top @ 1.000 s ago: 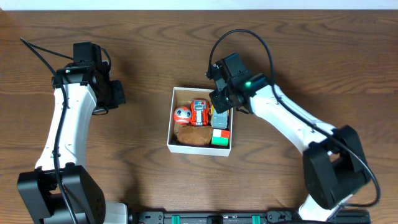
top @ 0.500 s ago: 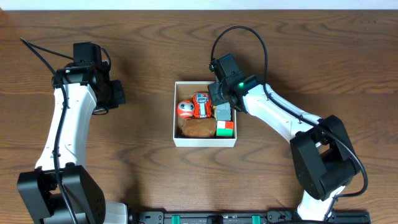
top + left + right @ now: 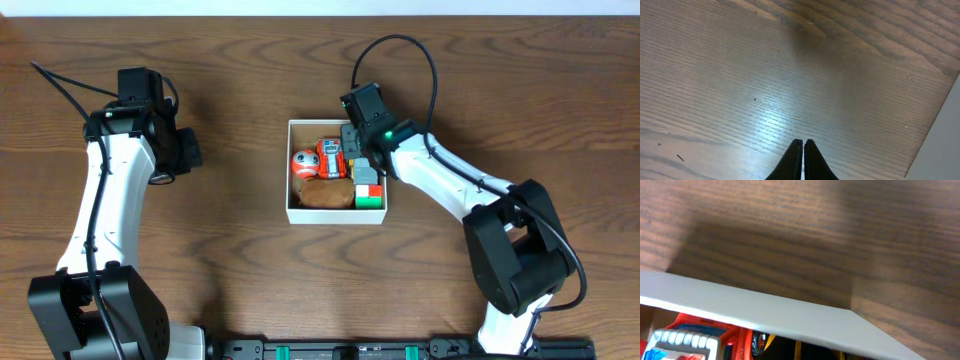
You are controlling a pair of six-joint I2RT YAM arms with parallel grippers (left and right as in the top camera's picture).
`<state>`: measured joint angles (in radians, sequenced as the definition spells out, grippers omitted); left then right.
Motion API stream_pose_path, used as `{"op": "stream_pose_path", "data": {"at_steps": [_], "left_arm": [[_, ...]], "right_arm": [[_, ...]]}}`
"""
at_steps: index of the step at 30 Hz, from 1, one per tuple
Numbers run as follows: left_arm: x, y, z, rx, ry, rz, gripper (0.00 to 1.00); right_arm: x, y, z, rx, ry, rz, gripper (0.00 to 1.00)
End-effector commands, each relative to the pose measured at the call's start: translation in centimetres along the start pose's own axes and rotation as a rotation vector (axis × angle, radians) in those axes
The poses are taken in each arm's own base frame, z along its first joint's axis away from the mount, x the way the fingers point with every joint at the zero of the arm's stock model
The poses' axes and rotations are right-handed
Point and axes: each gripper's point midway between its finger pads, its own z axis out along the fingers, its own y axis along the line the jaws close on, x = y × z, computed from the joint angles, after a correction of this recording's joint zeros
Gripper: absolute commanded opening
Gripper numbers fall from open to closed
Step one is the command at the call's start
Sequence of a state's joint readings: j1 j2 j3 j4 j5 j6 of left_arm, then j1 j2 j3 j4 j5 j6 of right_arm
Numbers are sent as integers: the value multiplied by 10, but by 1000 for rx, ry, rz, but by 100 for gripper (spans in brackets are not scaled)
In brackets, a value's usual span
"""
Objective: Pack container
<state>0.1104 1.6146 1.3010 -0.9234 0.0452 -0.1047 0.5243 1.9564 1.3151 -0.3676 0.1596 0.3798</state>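
Observation:
The container point(image 3: 335, 217), a shallow white cardboard box, sits at the table's middle. It holds a round red-and-white toy point(image 3: 303, 163), a red toy car point(image 3: 329, 158), a brown plush point(image 3: 325, 193), a grey piece point(image 3: 366, 172) and a green-and-red cube point(image 3: 369, 198). My right gripper point(image 3: 353, 140) is at the box's far wall near its right corner and pushes on that wall from inside. In the right wrist view the white wall point(image 3: 765, 315) crosses the frame with the red car point(image 3: 695, 340) below it, and the fingertips are hidden. My left gripper point(image 3: 190, 150) is shut and empty far to the left, over bare wood point(image 3: 803, 144).
Wooden table all around the box. The box's pale side point(image 3: 940, 145) shows at the right of the left wrist view. A black rail point(image 3: 330, 350) runs along the near edge.
The container has slid right and toward the far side with my right gripper, and has turned square to the table. The left arm has not moved.

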Motion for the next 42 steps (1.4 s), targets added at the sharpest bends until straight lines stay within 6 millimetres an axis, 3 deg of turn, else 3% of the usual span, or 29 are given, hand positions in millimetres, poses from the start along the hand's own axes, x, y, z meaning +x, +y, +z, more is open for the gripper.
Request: {"op": "stream_pose_path", "data": {"at_steps": [1, 5, 15, 19, 22, 24, 28, 29, 30, 31, 32, 37, 42], "left_arm": [[2, 2, 2, -3, 10, -12, 6], [2, 2, 2, -3, 9, -12, 6], [2, 2, 2, -3, 10, -12, 6], [2, 2, 2, -3, 10, -12, 6], [2, 2, 2, -3, 10, -12, 8], [2, 2, 2, -3, 11, -12, 15], [2, 2, 2, -3, 10, -12, 48], [2, 2, 2, -4, 9, -12, 57], [2, 2, 2, -4, 9, -12, 71], [2, 2, 2, -4, 9, -12, 92], [1, 2, 2, -4, 6, -12, 98], [0, 1, 2, -3, 1, -12, 98], [-13, -1, 2, 7, -53, 0, 98]], "right_arm": [[-13, -23, 5, 59, -32, 26, 8], [-17, -24, 6, 27, -34, -8, 8], [-8, 7, 3, -89, -7, -154, 21], [-12, 15, -10, -101, -22, -169, 28], [-29, 13, -35, -98, -78, -172, 37], [-43, 5, -55, -79, -127, -157, 40], [-69, -24, -103, -16, -217, -116, 55], [-74, -33, -114, -4, -235, -101, 62], [-77, -41, -123, 3, -244, -87, 75], [-79, -52, -134, 15, -254, -69, 93], [-80, -58, -140, 23, -258, -58, 99], [-93, -102, -173, 91, -320, 17, 99], [-86, -139, -177, 155, -286, 65, 99]]}}
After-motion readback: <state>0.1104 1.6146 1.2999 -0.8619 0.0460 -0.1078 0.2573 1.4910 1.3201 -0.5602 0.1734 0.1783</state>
